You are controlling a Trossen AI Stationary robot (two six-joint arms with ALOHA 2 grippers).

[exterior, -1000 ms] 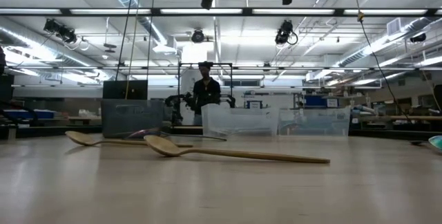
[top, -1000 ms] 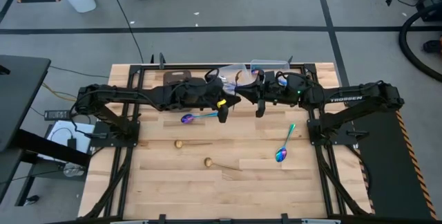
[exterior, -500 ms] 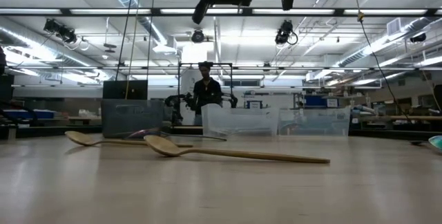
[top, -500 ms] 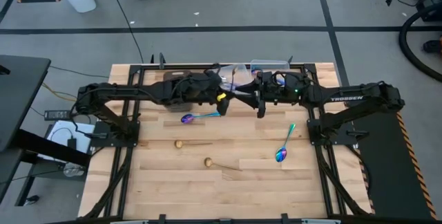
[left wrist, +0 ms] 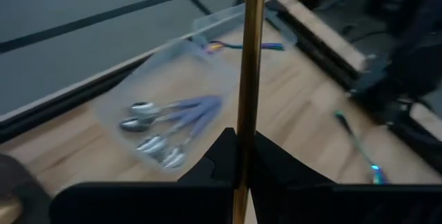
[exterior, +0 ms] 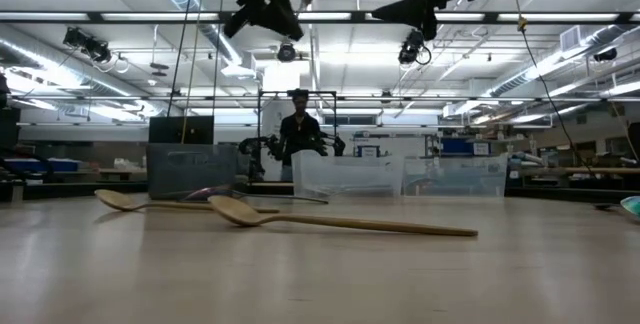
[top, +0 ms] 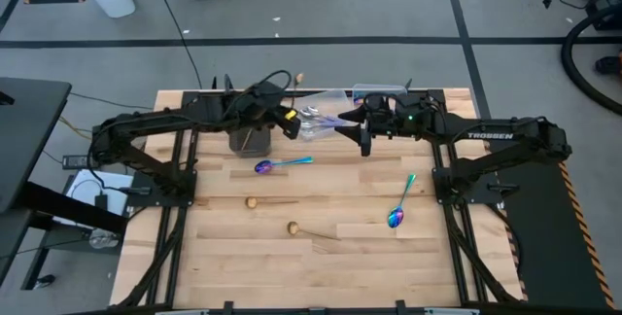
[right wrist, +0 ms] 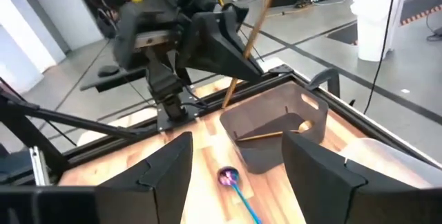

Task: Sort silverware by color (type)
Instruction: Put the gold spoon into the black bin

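My left gripper point(top: 286, 122) is raised over the far left-centre of the table, next to the dark tray point(top: 249, 141), and is shut on a gold spoon point(right wrist: 250, 37). The spoon's bowl point(top: 298, 79) points up and past the far edge. My right gripper point(right wrist: 238, 141) hangs open at the far middle with nothing between its fingers. Two rainbow spoons point(top: 282, 163) point(top: 400, 203) and two gold spoons point(top: 262, 201) point(top: 311, 230) lie flat on the table. Silver spoons point(left wrist: 162, 131) lie in a clear container point(top: 326, 113). Another gold spoon point(right wrist: 276, 135) lies in the dark tray. My left gripper pinches the gold spoon's slim handle point(left wrist: 244, 124) between its two fingers point(left wrist: 219, 160), which lie across it. The spoon is lifted clear of the table and stands steeply, bowl end up. A short length of handle point(right wrist: 228, 99) sticks out below the fingers.
A second clear container point(top: 381, 91) with a rainbow spoon point(left wrist: 242, 45) stands at the far edge. Both arms' frames run along the table's left and right sides. The strip along the near edge of the wooden table point(top: 321, 276) is bare. A person stands in the room beyond point(exterior: 299, 129).
The two grippers, close together over the far middle a second ago, have parted. My left gripper has swung toward the table's left and far edge with the gold spoon and tipped upward, so the spoon now stands steeply. My right gripper has stayed near the far middle.
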